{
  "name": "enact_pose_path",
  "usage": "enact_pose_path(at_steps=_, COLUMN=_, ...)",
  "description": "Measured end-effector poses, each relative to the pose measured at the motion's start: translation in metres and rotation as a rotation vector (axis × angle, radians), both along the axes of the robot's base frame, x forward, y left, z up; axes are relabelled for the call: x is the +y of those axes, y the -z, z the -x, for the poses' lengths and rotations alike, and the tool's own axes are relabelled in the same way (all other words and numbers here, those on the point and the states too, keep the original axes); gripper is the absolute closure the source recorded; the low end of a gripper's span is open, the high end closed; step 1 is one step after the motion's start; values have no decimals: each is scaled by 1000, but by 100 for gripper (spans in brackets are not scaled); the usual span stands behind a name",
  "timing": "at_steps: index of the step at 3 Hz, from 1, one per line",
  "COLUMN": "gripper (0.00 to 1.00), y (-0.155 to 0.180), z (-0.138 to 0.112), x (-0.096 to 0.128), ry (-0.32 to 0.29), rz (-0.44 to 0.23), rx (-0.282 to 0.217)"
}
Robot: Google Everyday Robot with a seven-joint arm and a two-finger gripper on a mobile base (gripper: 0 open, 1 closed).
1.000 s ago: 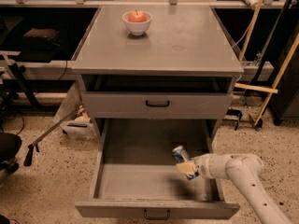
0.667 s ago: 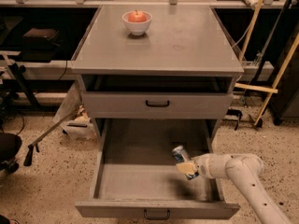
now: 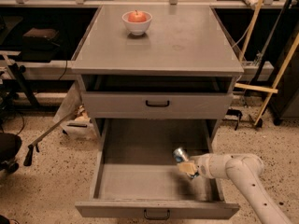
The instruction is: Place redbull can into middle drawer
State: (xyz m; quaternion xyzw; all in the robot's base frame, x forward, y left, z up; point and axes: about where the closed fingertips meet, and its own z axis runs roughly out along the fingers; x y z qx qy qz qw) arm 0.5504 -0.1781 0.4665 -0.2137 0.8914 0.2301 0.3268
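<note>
The middle drawer (image 3: 135, 178) is pulled wide open at the bottom of the grey cabinet, showing its flat grey floor and a small dark bar handle (image 3: 156, 214). The redbull can (image 3: 179, 154), blue and silver, is tilted with its shiny top up and to the left, low over the right side of the drawer floor. My gripper (image 3: 188, 167) reaches in from the right over the drawer's right wall and is opening at the can's lower end. The white arm (image 3: 238, 169) runs off to the lower right.
A closed grey drawer front with a black handle (image 3: 157, 104) sits just above the open tray. A white bowl (image 3: 137, 26) with a red apple (image 3: 137, 16) stands on the cabinet top. Wooden poles (image 3: 254, 24) lean at the right. A bag (image 3: 77, 125) and a stick lie on the floor at the left.
</note>
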Motion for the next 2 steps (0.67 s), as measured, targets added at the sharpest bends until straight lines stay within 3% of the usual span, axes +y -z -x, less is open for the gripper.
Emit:
enact_pose_path(at_steps=1, gripper=0, y=0, z=0, x=0, ry=0, rz=0, rx=0)
enact_pose_path(at_steps=2, gripper=0, y=0, z=0, x=0, ry=0, rz=0, rx=0)
